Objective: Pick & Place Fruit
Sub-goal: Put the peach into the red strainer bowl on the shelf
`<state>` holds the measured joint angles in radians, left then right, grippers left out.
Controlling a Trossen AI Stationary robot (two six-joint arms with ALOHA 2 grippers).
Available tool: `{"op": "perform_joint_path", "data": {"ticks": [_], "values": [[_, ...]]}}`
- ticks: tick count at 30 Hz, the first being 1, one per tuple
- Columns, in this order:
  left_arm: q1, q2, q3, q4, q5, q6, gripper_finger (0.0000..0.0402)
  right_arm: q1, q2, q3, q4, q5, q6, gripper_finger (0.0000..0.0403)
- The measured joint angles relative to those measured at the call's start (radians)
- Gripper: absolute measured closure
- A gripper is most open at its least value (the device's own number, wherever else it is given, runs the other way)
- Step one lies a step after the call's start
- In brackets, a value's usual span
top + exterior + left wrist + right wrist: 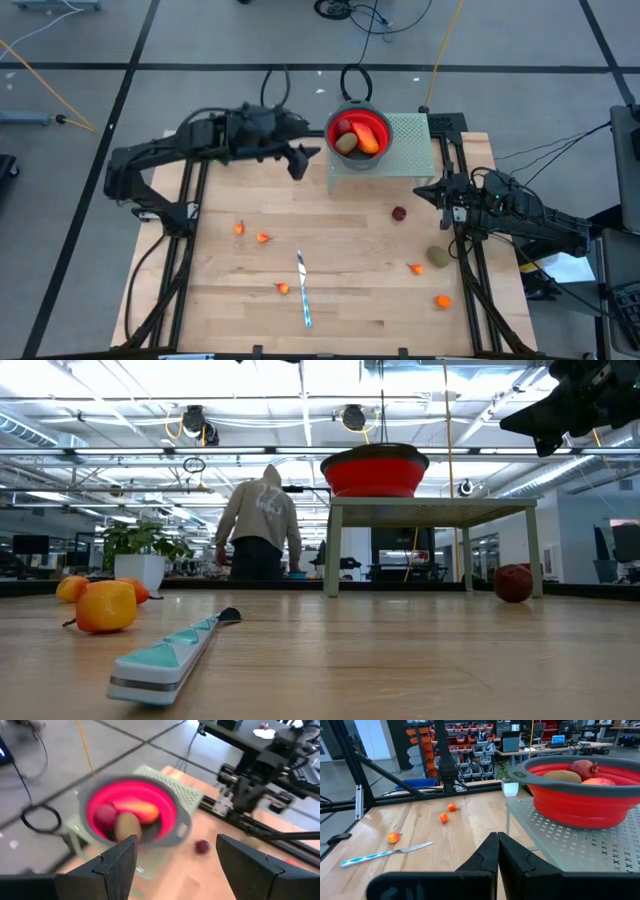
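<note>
A red bowl [359,135] stands on a pale green perforated stand [405,145] at the table's far side; it holds a dark red ball, an olive-brown oval and a longer orange-red piece [369,138]. My left gripper [303,160] hangs open and empty just left of the bowl, above the table. My right gripper [427,190] is shut and empty at the table's right, near the stand's right corner. Loose on the wood lie a dark red ball [399,213], an olive-brown oval [438,257] and several small orange bits [263,238].
A slim silver knife with a pale blue handle [303,290] lies near the table's middle front. Dark rails run along the table's left and right sides. A person in a hooded top [260,525] shows in the room beyond, and a potted plant [140,555] stands at the table's far left.
</note>
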<state>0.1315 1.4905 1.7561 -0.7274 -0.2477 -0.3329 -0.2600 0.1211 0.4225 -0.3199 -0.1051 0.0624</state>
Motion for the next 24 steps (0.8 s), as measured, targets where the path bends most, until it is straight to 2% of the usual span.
{"op": "perform_joint_path", "data": {"ticks": [10,24], "values": [[-0.206,0.008,0.000,-0.158,-0.111,-0.396,0.0131,0.000,0.000,0.000,0.000,0.000,0.000,0.0403],[-0.391,0.047,0.000,-0.389,-0.147,-0.917,0.0131,0.000,0.000,0.000,0.000,0.000,0.000,0.0403]]}}
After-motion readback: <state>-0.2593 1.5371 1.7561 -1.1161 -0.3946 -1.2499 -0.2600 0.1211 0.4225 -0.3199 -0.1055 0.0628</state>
